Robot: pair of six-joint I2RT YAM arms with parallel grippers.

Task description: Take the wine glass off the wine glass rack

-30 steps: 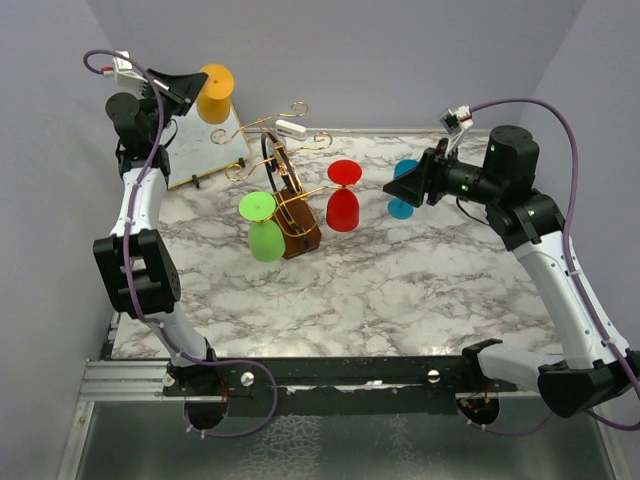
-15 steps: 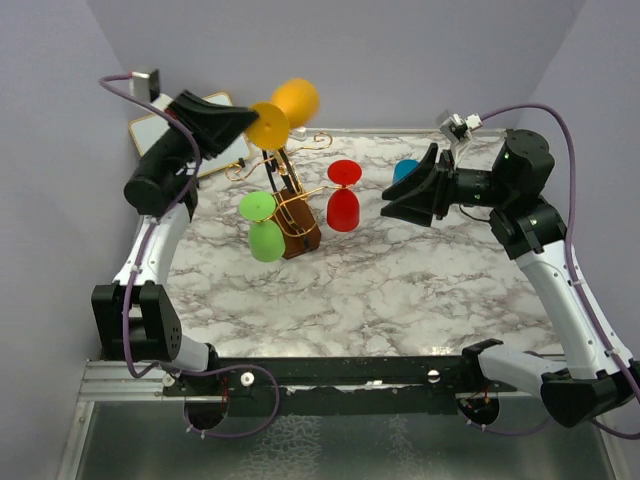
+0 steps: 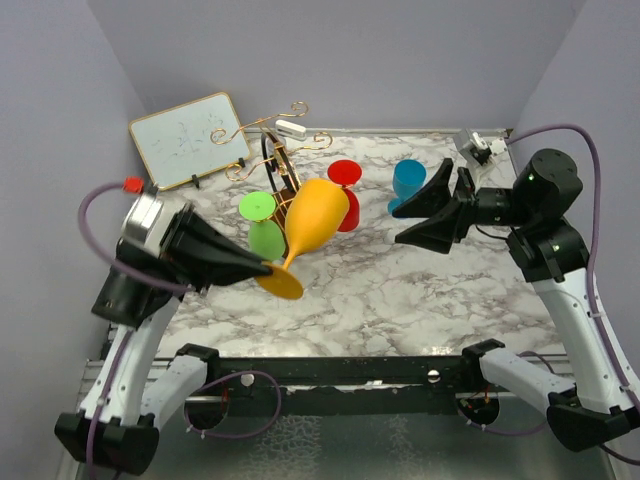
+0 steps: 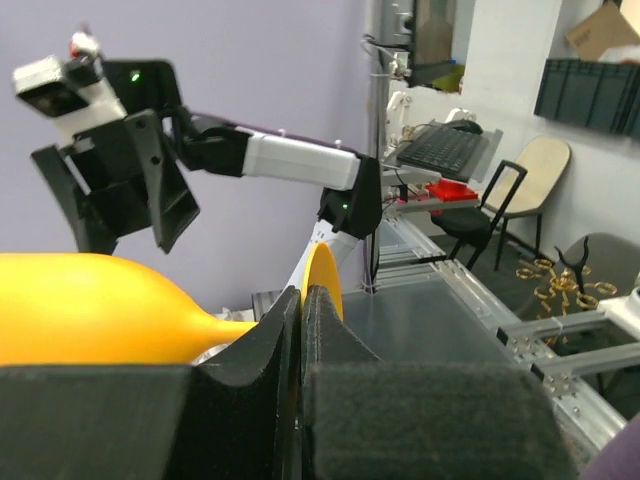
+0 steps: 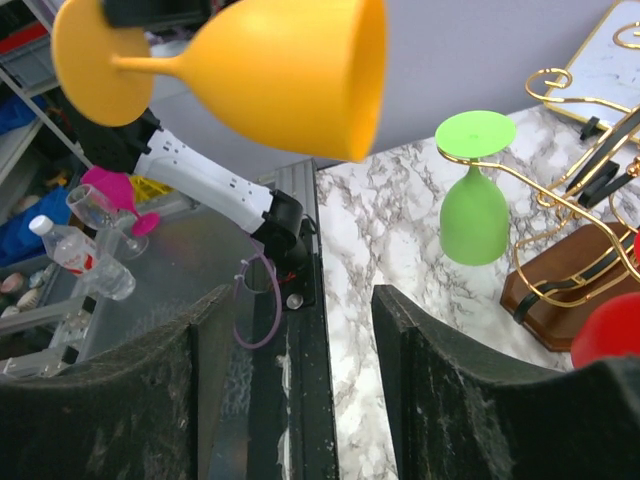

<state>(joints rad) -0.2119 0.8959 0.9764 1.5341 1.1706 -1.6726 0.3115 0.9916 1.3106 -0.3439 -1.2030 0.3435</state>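
Note:
My left gripper [image 3: 264,268] is shut on the round foot of an orange wine glass [image 3: 316,215], which it holds tilted above the table in front of the wine glass rack [image 3: 283,170]. The left wrist view shows the foot [image 4: 326,283] pinched between the pads, with the bowl [image 4: 90,310] off to the left. A green glass [image 3: 265,232] and a red glass [image 3: 344,205] hang upside down from the gold wire arms. Farther right, my right gripper [image 3: 396,226] is open and empty, facing the orange glass [image 5: 290,70]. Its view also takes in the green glass [image 5: 475,212] and the rack [image 5: 560,270].
A blue glass [image 3: 408,178] stands on the marble table [image 3: 400,290] just behind my right gripper. At the back left a white board [image 3: 190,138] leans on its stand. The orange glass partly hides the rack's wooden base [image 3: 303,240].
My left arm swung from the back left down to the front, carrying the orange glass clear of the rack. The right gripper drew back from the blue glass and opened wider.

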